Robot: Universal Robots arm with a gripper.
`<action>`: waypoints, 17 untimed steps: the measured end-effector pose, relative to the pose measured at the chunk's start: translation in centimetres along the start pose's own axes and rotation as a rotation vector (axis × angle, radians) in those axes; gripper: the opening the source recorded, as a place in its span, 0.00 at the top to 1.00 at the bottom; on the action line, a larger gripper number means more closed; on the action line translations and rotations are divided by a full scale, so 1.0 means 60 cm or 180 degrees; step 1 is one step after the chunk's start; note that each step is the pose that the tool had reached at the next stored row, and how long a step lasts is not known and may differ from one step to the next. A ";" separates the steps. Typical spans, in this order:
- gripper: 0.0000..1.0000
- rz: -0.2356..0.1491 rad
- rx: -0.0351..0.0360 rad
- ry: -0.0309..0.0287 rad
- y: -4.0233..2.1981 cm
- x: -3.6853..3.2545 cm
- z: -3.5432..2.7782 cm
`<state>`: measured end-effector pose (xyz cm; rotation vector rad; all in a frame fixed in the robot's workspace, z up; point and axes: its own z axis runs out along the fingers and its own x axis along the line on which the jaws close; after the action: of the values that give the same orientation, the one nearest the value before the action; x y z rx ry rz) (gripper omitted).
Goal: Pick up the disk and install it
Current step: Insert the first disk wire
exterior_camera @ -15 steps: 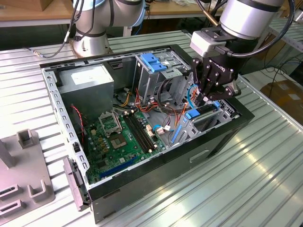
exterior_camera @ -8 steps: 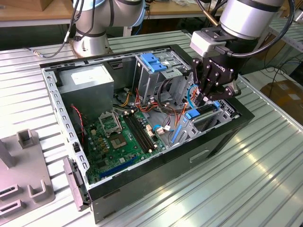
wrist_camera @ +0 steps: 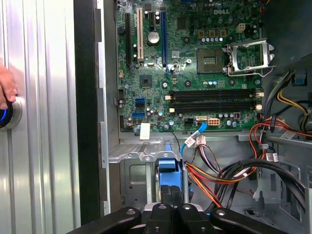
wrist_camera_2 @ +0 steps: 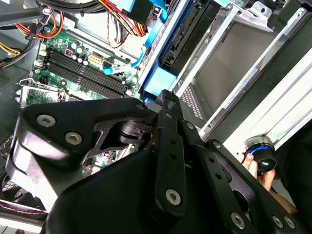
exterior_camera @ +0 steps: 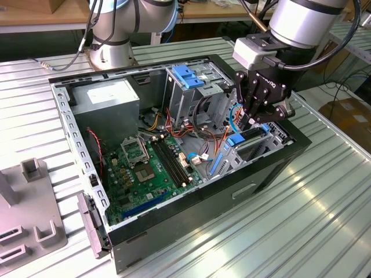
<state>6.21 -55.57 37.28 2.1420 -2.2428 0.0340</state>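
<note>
Evidently the black tool (exterior_camera: pixel 254 121) is shut just above the flat, blue-framed metal disk (exterior_camera: pixel 249 136).

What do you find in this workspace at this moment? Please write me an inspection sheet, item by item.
Surface: ribbed metal table carrying an open computer case.
Job's things: disk in its blue bracket, tilted at the front drive bay.
Clutter: grey fixture on the table at the exterior view's left.
Grippers: tool down at the disk, inside the case.
Cables: red, yellow and orange wire bundle beside the bay; blue data cable at the motherboard edge.
Surroundings: a person's hand on a round button; cardboard box beyond the table.
</note>
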 end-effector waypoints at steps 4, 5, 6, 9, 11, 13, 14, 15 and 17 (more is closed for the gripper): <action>0.89 0.0000 0.0000 0.0000 -0.006 0.000 0.000; 0.89 0.0000 0.0000 0.0000 -0.011 0.000 0.000; 0.89 0.0000 0.0000 0.0000 -0.013 -0.001 0.000; 0.89 0.0000 0.0000 0.0000 -0.022 -0.001 0.000; 0.89 0.0000 0.0000 0.0000 -0.027 -0.001 0.000; 0.89 0.0000 0.0000 0.0001 -0.041 -0.002 0.000; 0.89 -0.0001 0.0000 0.0001 -0.046 -0.002 0.000; 0.89 -0.0026 0.0001 0.0001 -0.048 -0.002 0.000; 0.89 -0.0113 0.0005 0.0002 -0.050 -0.002 0.000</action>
<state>9.24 -55.57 37.24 2.1817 -2.2044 0.0354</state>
